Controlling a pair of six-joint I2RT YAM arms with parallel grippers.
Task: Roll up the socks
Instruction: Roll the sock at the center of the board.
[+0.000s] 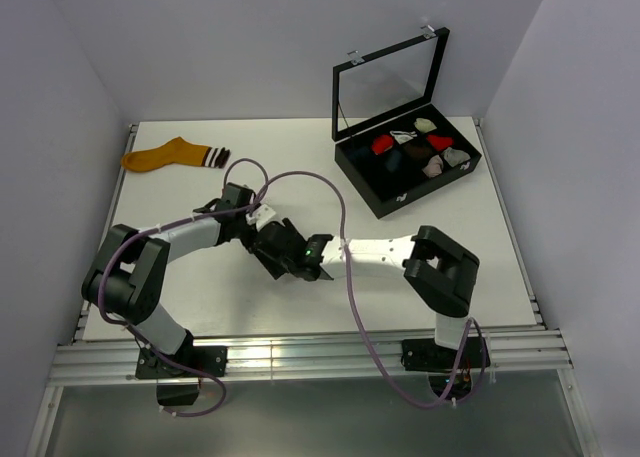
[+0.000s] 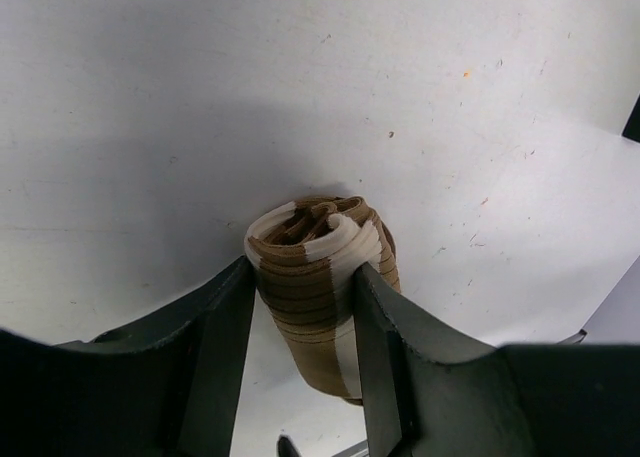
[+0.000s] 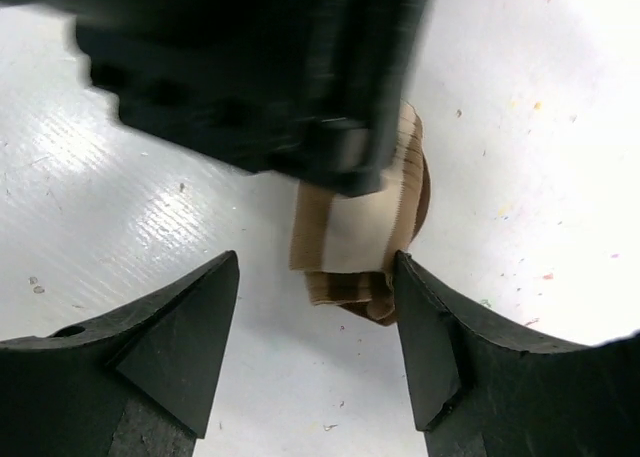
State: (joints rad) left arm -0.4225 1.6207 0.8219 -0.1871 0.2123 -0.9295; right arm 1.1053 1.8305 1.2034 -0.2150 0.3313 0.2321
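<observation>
Left gripper (image 2: pixel 305 277) pinches the rolled brown fabric sock with cream stripes (image 2: pixel 310 245), its jaws partway closed on the roll.
Right gripper (image 3: pixel 316 267) faces it with jaws spread wide, gripping nothing, the roll between its fingers. Both meet mid-way across the white table (image 1: pixel 220 302). The flat mustard-orange sock with a dark striped cuff (image 1: pixel 165 156) lies far left; a black box with raised lid (image 1: pixel 400 205) stands far right.

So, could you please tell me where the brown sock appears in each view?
Top: the sock is not visible, hidden beneath the right pincer.
Left wrist: sock at centre, rolled, clamped in the left pincer.
Right wrist: sock right of centre, under that pincer's dark body.
Shared landmark: the left pincer.
</observation>
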